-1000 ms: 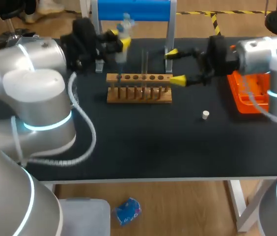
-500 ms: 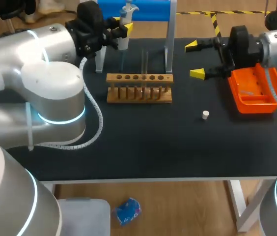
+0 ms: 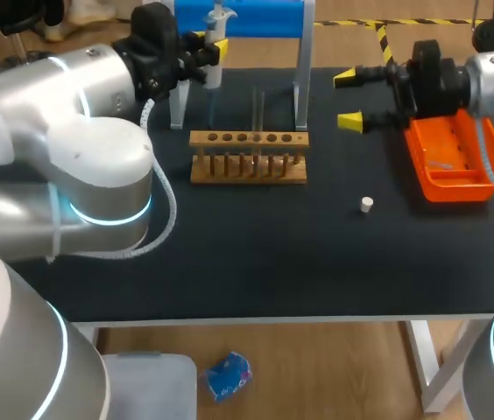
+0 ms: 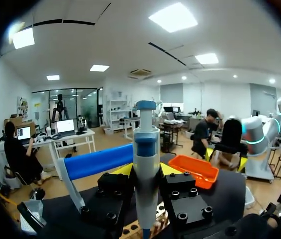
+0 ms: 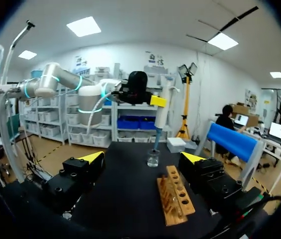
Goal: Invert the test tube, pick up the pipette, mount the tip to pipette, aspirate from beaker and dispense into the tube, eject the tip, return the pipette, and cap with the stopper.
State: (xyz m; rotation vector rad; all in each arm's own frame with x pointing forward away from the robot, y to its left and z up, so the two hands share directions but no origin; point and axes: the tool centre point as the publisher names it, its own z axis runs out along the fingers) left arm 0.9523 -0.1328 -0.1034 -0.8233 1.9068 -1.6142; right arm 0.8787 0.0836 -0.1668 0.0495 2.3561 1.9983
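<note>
My left gripper [image 3: 205,54] is shut on a white pipette [image 3: 216,44] with a blue top, held upright at the table's far left. In the left wrist view the pipette [image 4: 146,169] stands between the yellow fingertips [image 4: 123,169]. In the right wrist view its lower end hangs just over a small glass beaker [image 5: 153,158]. A clear test tube [image 3: 258,109] stands upright in the wooden rack [image 3: 247,157]. My right gripper [image 3: 348,99] is open and empty, to the right of the rack. A small white stopper [image 3: 366,205] lies on the mat.
An orange tray [image 3: 448,166] sits at the right, under my right wrist. A blue-topped stand [image 3: 240,17] with two posts rises behind the rack. The black mat's front half holds only the stopper.
My left arm has carried the pipette up and farther back. My right gripper has drawn away from the rack's right end toward the orange tray, still open.
</note>
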